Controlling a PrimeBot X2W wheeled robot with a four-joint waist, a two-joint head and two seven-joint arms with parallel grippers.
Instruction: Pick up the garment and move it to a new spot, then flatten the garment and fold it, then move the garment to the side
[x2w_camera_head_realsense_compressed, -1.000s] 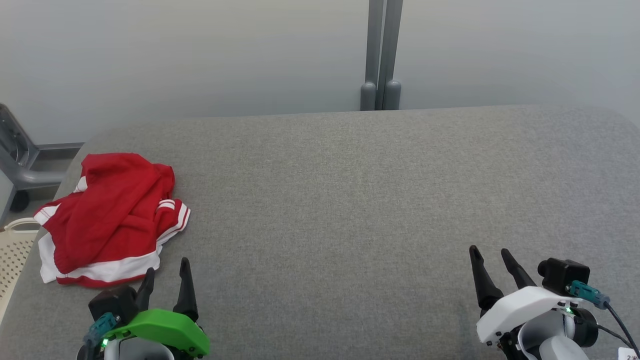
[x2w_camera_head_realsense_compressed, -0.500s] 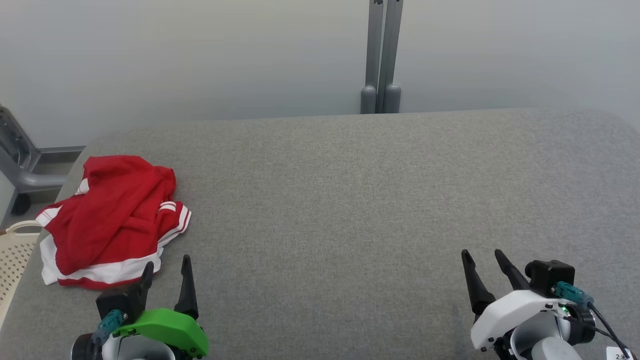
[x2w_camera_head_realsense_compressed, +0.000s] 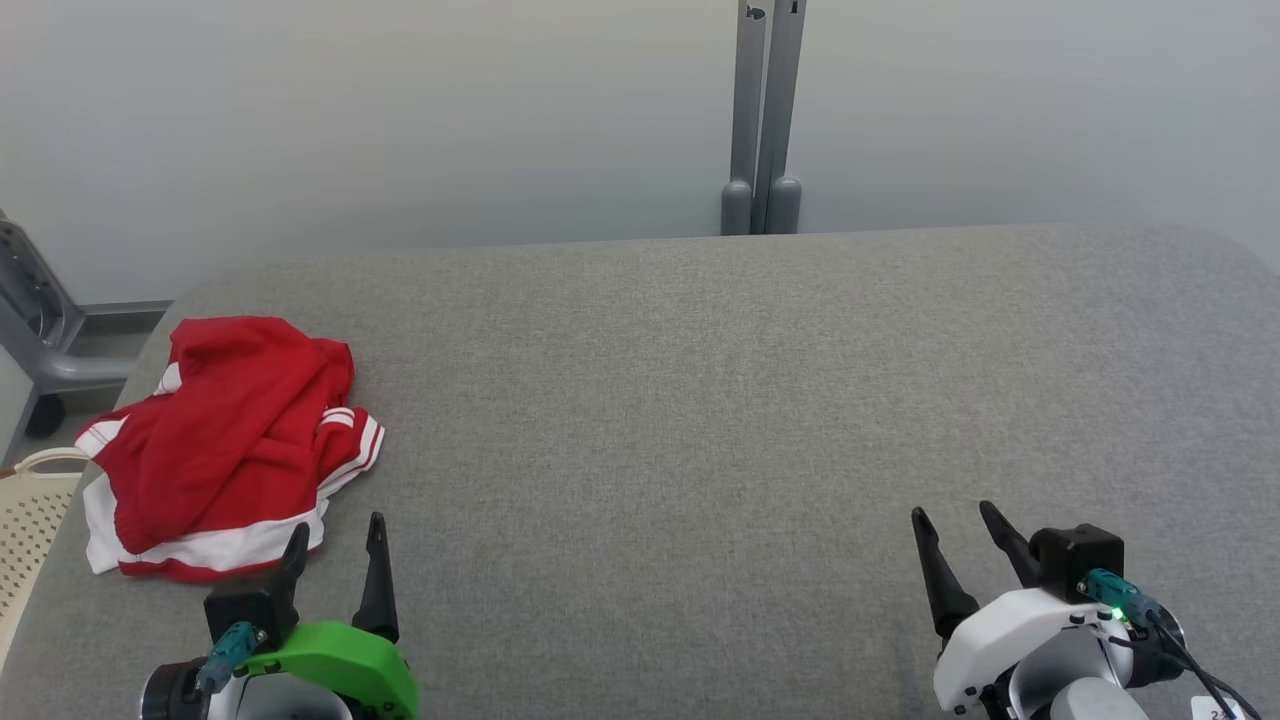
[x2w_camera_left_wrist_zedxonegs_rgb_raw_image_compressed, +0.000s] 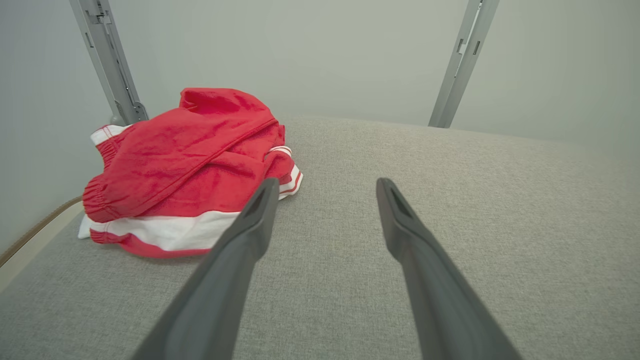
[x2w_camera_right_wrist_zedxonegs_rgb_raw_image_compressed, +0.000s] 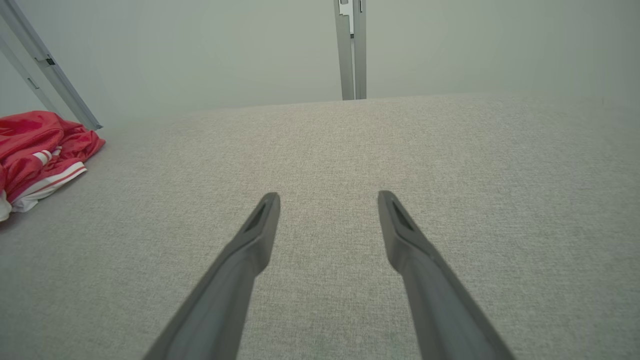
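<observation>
The red-and-white garment lies crumpled at the left end of the grey counter. My left claw hovers just beside its near edge, fingers apart. My right claw, also spread, is well apart to the right.

I face a bare test lab: grey padded table, plain pale wall, metal post at twelve o'clock.
</observation>
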